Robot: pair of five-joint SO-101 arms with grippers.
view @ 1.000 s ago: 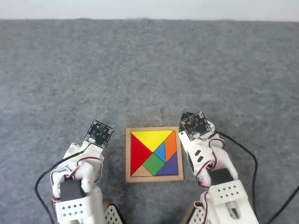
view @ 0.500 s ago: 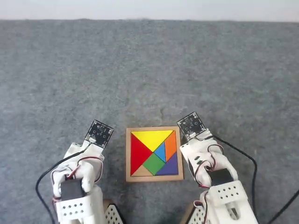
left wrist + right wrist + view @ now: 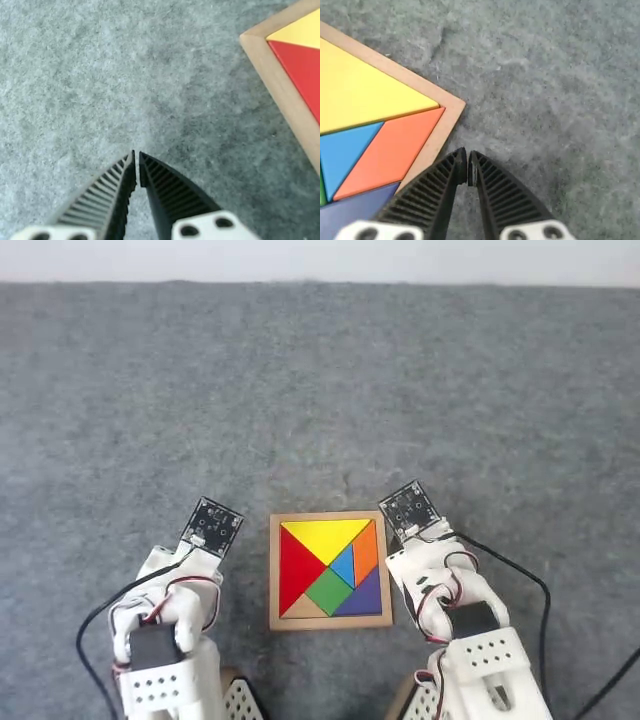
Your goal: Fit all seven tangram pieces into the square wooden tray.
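Note:
The square wooden tray lies on the grey carpet between the two arms. Inside it sit a yellow triangle, a red triangle, a blue triangle, an orange piece, a green square, a purple triangle and a tan triangle. My left gripper is shut and empty over bare carpet beside the tray's left edge. My right gripper is shut and empty just off the tray's corner, next to the orange piece and yellow triangle.
Grey carpet stretches away beyond the tray to a pale wall at the far edge. Both arm bases and their cables stand at the near edge of the table.
The right arm has drawn back slightly toward its base, with its wrist turning a little. The left arm and the tray with its pieces have stayed put.

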